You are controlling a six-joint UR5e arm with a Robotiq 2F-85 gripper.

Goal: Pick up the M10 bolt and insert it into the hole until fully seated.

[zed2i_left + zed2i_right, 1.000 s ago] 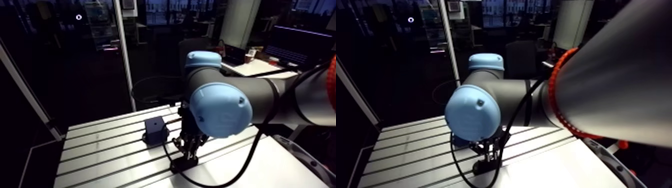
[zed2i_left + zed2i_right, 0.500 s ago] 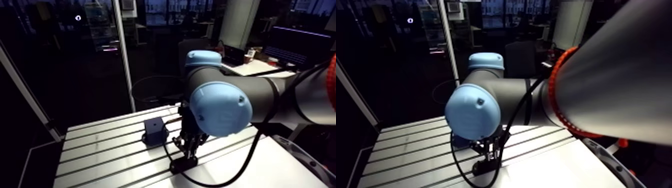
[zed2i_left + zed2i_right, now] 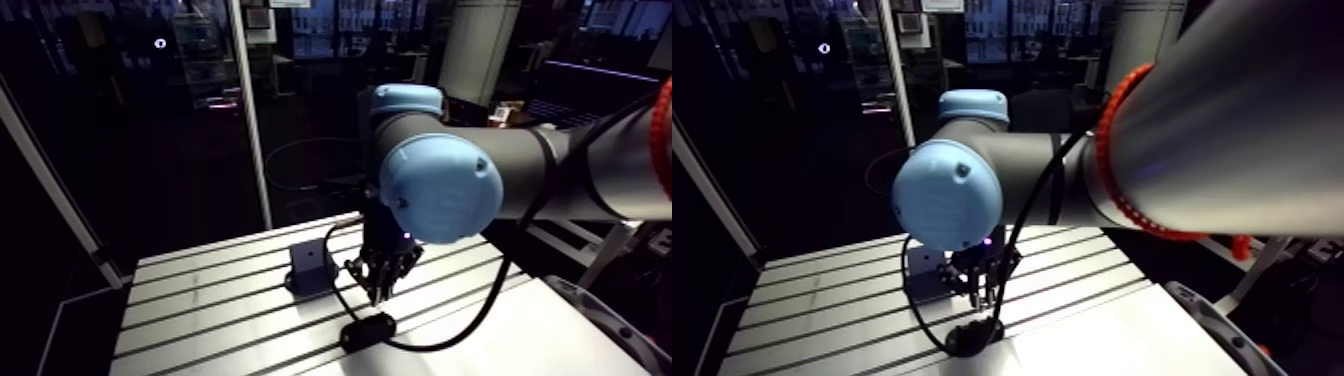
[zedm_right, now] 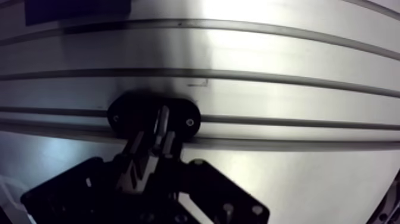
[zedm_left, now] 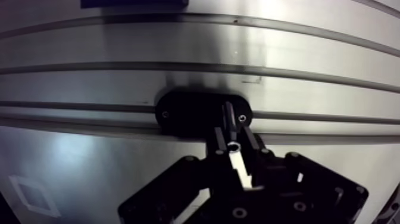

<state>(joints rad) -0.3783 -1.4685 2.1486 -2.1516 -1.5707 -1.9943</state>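
Clearly the gripper (image 5: 233, 144) clenches the M10 bolt (image 4: 161, 122) above a black oval holder (image 5: 187, 113) on the slotted table (image 5: 309, 53).

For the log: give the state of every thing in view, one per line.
hand: shut on the M10 bolt, hanging above the black oval holder.
M10 bolt: held in the hand, clear of the black oval holder.
black oval holder: flat on the slotted table, no bolt in it.
black block: upright on the slotted table, bolt not yet inserted.
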